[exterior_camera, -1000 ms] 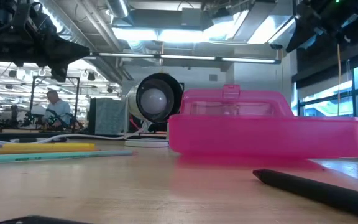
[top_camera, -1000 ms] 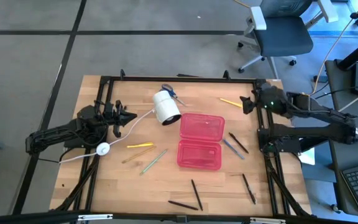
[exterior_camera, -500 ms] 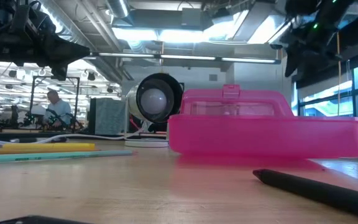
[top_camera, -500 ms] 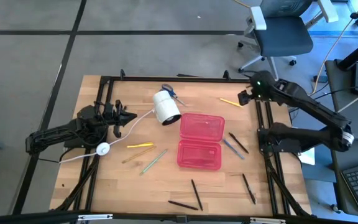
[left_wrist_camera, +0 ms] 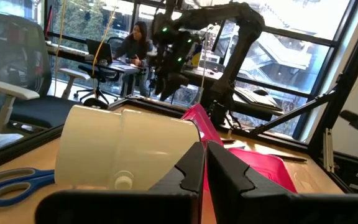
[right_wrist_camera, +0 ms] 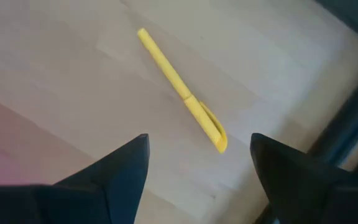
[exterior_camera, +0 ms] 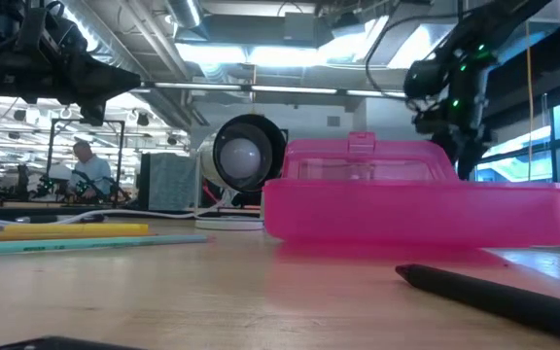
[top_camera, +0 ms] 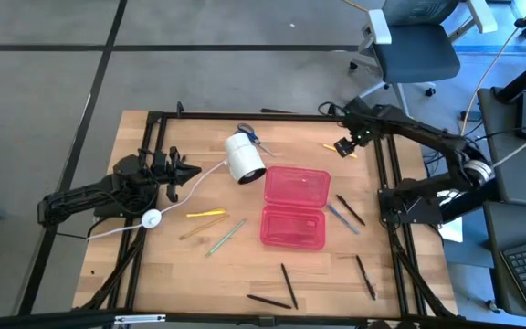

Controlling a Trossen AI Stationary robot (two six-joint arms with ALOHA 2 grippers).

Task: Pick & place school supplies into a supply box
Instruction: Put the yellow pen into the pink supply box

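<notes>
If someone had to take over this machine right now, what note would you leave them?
Right hand: open, above the yellow pen near the table's far right edge, not touching it.
Left hand: shut, empty, waiting at the left by the white cylinder.
Pink box: mid-table, lid open; nothing visible inside from above.
Done: nothing packed.
Left: every pen and pencil, scattered around the box.

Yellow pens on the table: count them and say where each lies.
2. One yellow pen lies near the far right corner, under the right arm's open fingers. The other yellow pen lies left of the pink box. Others may be hidden.
</notes>
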